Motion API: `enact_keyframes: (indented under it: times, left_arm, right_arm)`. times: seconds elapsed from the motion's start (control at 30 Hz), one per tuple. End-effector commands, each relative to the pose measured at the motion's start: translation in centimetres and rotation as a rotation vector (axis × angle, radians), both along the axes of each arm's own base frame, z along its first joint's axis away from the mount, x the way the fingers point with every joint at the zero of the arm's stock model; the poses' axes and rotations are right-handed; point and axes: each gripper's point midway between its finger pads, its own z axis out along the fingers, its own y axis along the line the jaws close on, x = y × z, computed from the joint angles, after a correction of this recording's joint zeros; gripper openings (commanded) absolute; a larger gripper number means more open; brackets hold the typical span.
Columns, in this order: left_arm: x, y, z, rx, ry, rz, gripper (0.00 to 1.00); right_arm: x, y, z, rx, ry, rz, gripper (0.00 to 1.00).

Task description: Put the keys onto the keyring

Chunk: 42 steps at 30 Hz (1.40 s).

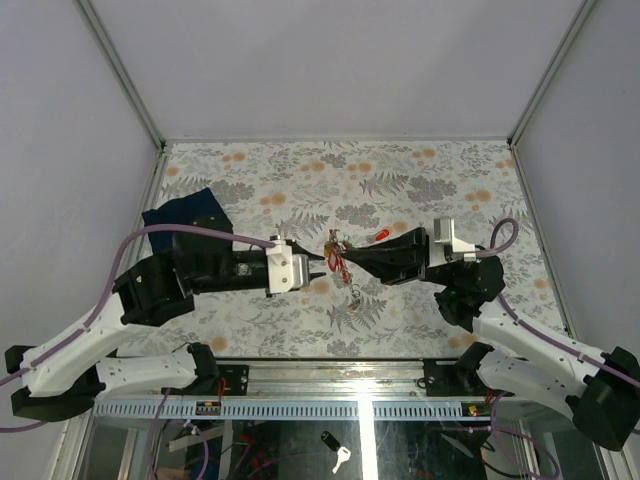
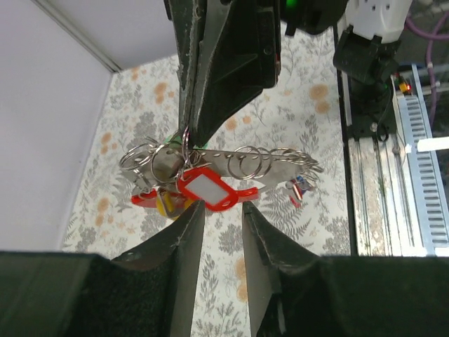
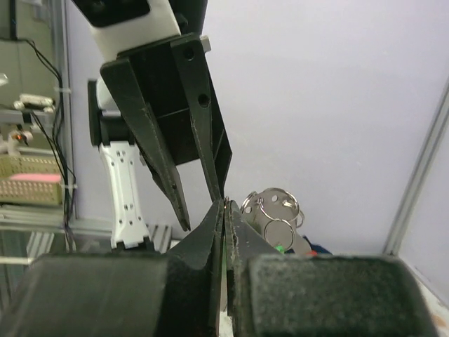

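Right gripper [image 3: 223, 209]: jaws pressed almost together, pinching a thin ring of the keyring [image 2: 238, 165]. The keyring hangs in mid-air above the worktop [image 1: 430, 180], carrying several rings and a red tag [image 2: 207, 188]. Left gripper [image 2: 222, 210]: jaws apart, tips at the tag's lower edge, gripping nothing. On the worktop, a red-tagged key [image 1: 381, 235] lies beyond the grippers; a loose key lies off the worktop, in front of its front edge.

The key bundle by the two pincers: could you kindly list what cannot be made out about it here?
Top external: the key bundle is too small to count keys.
Right wrist: the right pincer hides all but a few rings.
Left wrist: the red tag covers most of the yellow tag; whether the left pincer touches it is unclear.
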Motion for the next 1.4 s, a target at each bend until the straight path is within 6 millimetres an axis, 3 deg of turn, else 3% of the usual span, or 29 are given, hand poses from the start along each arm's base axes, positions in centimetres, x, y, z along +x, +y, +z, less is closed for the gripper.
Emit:
enact_keyframes:
  times: [0.0, 0.4, 0.67, 1.0, 1.37]
  left_arm:
    - [-0.1, 0.0, 4.4, -0.191, -0.057, 0.01, 0.28]
    - [-1.1, -0.2, 7.8, -0.419, -0.097, -0.032, 0.31]
    - [-0.9, -1.2, 9.0, -0.478, -0.115, -0.055, 0.31]
    - [-1.4, -1.7, 8.3, -0.433, -0.101, -0.092, 0.24]
    - [-0.9, -2.0, 7.3, -0.388, -0.081, -0.074, 0.29]
  right_arm:
    - [-1.8, -2.1, 4.9, 0.22, -0.052, 0.056, 0.0]
    - [-1.8, -3.0, 7.2, 0.37, -0.004, 0.124, 0.0]
    - [-2.4, -2.7, 7.3, 0.349, -0.039, 0.15, 0.0]
    - [-3.6, -2.9, 7.3, 0.325, -0.091, 0.173, 0.0]
    - [-4.6, -3.2, 7.4, 0.316, -0.122, 0.198, 0.0]
